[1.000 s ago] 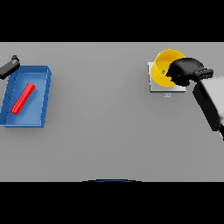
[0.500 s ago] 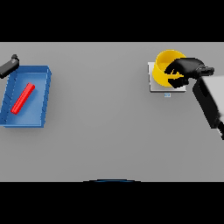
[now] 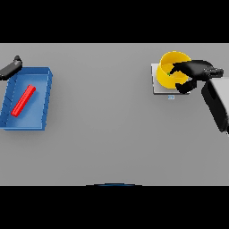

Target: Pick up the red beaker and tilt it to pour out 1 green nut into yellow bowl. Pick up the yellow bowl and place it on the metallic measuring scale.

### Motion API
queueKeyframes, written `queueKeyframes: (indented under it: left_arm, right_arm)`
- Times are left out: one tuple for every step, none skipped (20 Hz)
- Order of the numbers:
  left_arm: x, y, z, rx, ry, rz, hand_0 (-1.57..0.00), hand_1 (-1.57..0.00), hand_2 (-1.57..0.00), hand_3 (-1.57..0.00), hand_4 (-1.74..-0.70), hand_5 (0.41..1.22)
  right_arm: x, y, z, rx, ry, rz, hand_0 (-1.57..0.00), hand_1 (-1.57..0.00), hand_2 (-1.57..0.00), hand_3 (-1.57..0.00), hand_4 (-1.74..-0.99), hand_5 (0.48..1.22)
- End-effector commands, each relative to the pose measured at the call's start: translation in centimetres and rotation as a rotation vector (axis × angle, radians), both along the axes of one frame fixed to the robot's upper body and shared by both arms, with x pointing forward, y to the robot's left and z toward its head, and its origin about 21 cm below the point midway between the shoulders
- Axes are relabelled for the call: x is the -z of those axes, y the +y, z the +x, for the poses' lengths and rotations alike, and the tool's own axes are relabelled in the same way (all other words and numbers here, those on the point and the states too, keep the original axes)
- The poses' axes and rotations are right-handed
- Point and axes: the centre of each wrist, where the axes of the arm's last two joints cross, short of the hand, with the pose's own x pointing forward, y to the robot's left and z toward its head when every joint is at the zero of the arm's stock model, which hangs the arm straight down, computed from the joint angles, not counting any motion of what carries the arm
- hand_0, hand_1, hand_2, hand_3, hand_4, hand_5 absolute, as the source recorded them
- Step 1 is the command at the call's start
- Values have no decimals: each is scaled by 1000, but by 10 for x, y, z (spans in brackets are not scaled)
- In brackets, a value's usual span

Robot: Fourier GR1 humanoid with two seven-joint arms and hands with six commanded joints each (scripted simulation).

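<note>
The right hand point(image 3: 193, 75) reaches in from the right side of the head view, its dark fingers point(image 3: 179, 69) curled over the right rim of the yellow bowl point(image 3: 172, 67) while the thumb sits lower, against the bowl's outer wall, and the hand is open at the bowl's edge. Compared with half a second ago the hand sits much the same on the rim, and the forearm behind it lies a little flatter and nearer the right edge. The bowl rests on the metallic measuring scale point(image 3: 157, 85), a pale square plate whose left and front margins show past the bowl; it has not shifted from where it stood a second ago. A small speck of green point(image 3: 168, 74) shows inside the bowl near the fingertips.

Far across the grey surface point(image 3: 107, 125), the red beaker point(image 3: 23, 100) lies on its side, slanted, inside a blue tray point(image 3: 44, 103) near the left edge, unchanged from the earlier frames. The left hand point(image 3: 11, 68) shows just beyond the tray's far left corner, at the frame's edge; whether its fingers are open cannot be told.
</note>
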Motion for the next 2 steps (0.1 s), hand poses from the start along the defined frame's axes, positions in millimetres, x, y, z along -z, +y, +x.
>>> queueKeyframes:
  left_arm:
    - [1,-2,0,-1,-2,3,1,1,1,1,-851,770]
    - [0,-1,-1,-4,-2,9,1,1,1,1,-851,768]
  right_arm:
    - [0,4,0,-8,0,1,-62,-46,-74,-277,-1418,801]
    - [1,3,-1,-3,-1,-3,-49,-37,-59,-263,-1414,796]
